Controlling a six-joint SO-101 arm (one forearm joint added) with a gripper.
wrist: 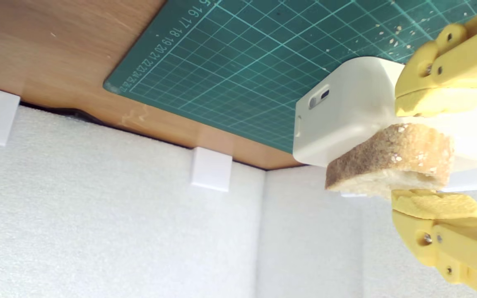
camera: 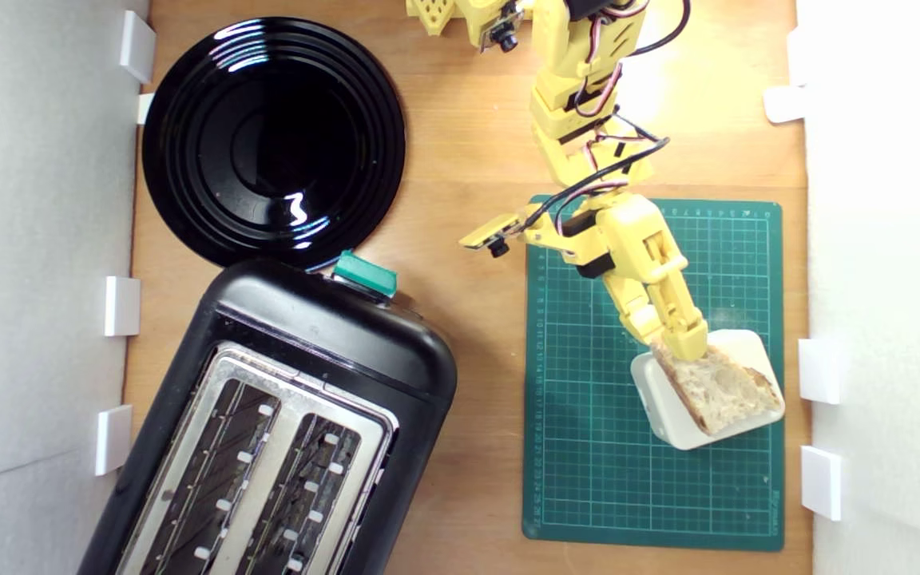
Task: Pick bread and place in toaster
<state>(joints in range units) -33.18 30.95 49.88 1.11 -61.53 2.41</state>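
A triangular slice of bread [camera: 722, 390] with pale holey crumb and a tan crust lies on top of a white rounded plastic block [camera: 665, 422] at the exterior view's right. My yellow gripper [camera: 681, 348] reaches down to the slice's near corner. In the wrist view one finger sits on each side of the bread [wrist: 371, 165], with a gap at the upper one, so the gripper [wrist: 399, 153] is not yet shut on it, with the block [wrist: 346, 120] just behind. The black toaster [camera: 324, 351], with a silver top, two long empty slots and a teal lever [camera: 364, 275], stands at the exterior view's lower left.
A green cutting mat [camera: 588, 447] lies under the block. A round glossy black plate [camera: 272, 136] sits behind the toaster, touching it. White foam walls with white clips [camera: 819, 371] border the wooden table on both sides.
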